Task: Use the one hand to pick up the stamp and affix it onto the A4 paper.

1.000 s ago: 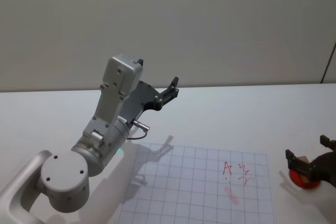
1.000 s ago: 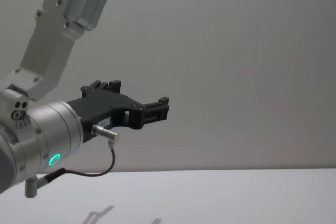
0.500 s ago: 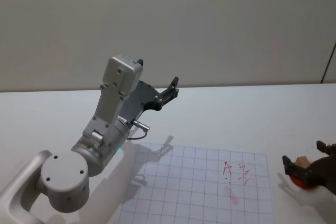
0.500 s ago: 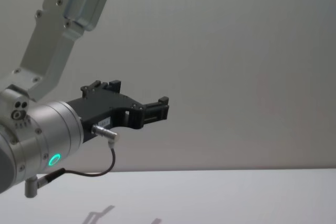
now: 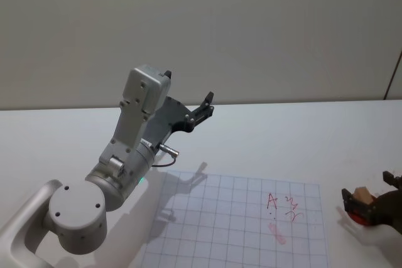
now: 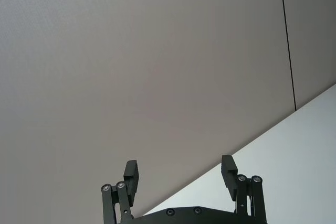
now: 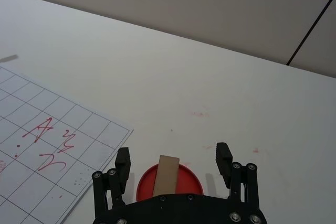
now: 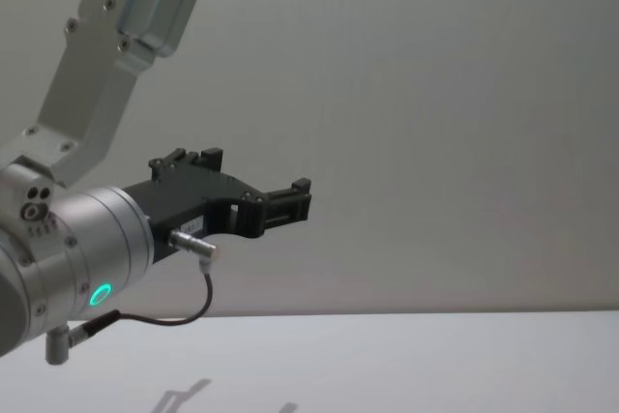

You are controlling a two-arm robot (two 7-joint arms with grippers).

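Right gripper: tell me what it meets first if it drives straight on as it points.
Most likely the stamp: its wooden handle stands between the right gripper's open fingers, though depth is unclear.

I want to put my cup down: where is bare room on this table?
Free: the white table behind the grid paper. Crowded: right of the paper, where the open right gripper straddles the red stamp, and left, under the raised left gripper.
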